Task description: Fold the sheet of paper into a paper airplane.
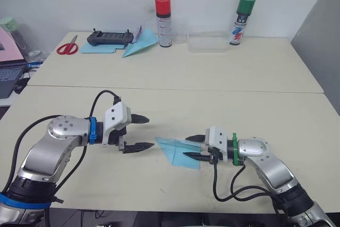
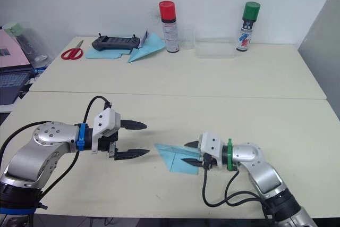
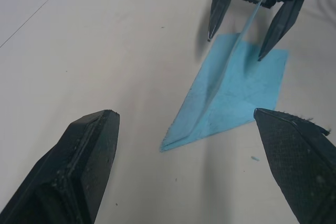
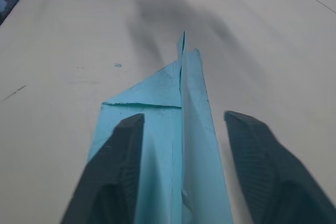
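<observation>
The sheet of paper (image 1: 178, 152) lies on the near table, light blue and partly folded. Its pointed nose faces my left gripper and a raised centre ridge (image 4: 182, 77) runs along it. My right gripper (image 1: 193, 147) stands open at the paper's rear end, one finger (image 4: 113, 171) over the flat flap and the other on the far side of the ridge. My left gripper (image 1: 149, 132) hovers open a short way left of the nose, touching nothing; its fingers (image 3: 84, 166) frame the paper (image 3: 236, 87) in the left wrist view.
At the back of the far table are a finished paper dart (image 1: 139, 46), a black controller (image 1: 110, 37) on a blue sheet, red scissors (image 1: 67, 47), a red-capped can (image 1: 163, 20), a green-capped can (image 1: 243, 19) and a clear container (image 1: 207, 41). A laptop (image 1: 10, 73) sits at the far left.
</observation>
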Available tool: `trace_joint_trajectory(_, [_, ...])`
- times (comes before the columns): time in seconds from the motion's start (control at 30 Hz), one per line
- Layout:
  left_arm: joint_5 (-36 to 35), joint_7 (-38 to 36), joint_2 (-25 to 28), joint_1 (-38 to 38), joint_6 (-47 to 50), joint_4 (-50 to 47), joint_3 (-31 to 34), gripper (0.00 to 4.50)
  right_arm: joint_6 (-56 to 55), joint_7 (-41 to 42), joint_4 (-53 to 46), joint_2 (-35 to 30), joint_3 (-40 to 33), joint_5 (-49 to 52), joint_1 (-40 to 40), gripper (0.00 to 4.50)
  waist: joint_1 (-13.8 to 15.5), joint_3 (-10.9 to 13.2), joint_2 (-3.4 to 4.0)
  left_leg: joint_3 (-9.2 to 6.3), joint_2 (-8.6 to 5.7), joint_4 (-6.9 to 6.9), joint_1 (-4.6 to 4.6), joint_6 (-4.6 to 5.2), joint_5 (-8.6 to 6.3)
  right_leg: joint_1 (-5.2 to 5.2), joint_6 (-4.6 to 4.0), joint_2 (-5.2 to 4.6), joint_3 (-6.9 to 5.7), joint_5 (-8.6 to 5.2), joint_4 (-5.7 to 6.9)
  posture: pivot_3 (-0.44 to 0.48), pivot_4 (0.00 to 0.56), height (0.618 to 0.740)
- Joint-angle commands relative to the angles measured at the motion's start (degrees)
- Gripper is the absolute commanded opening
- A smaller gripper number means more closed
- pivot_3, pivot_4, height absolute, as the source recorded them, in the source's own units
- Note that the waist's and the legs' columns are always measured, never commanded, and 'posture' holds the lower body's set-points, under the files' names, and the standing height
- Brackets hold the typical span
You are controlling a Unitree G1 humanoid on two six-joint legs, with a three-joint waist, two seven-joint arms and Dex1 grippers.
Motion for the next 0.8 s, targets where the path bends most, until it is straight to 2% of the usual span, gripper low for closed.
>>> trace_joint_trajectory(0.03, [-0.8, 1.0, -1.9, -2.0, -0.1, 1.0, 0.6, 4.09, 3.3, 2.7, -5.4, -2.4, -4.0, 5.8, -0.7, 3.52, 0.0, 0.0, 0.03, -0.01, 0.01, 0.0, 0.0, 0.0, 0.0, 0.0, 0.0, 0.01, 0.0, 0.0, 0.0, 0.0, 0.15, 0.74])
trace_joint_trajectory(0.23, [1.0, 2.8, -7.9, -7.0, -0.5, 5.9, -2.5, 2.3, 11.6, -0.9, -10.4, -3.4, -8.8, 11.0, -2.9, 3.52, 0.2, 0.0, 0.03, -0.03, -0.01, 0.05, 0.0, 0.0, 0.0, 0.03, 0.03, 0.01, -0.02, 0.02, 0.0, 0.0, 0.15, 0.74])
trace_joint_trajectory(0.47, [5.1, 0.4, -13.0, -10.2, -4.0, 12.1, -9.2, 0.05, 14.0, -5.5, -13.7, -2.5, -7.8, 9.8, -0.3, 3.52, 0.3, 0.0, 0.03, -0.04, -0.03, 0.04, -0.07, 0.0, 0.0, -0.01, 0.01, 0.01, -0.02, 0.02, 0.0, 0.0, 0.15, 0.74])
trace_joint_trajectory(0.8, [10.4, -4.4, -10.6, -9.0, -5.5, 14.2, -14.7, 0.02, 14.0, -6.8, -16.7, -5.3, -8.2, 9.1, 5.0, 3.52, 0.2, 0.0, 0.03, -0.03, -0.03, 0.05, -0.05, 0.0, 0.0, 0.0, 0.03, 0.01, -0.01, 0.02, 0.0, 0.0, 0.15, 0.74])
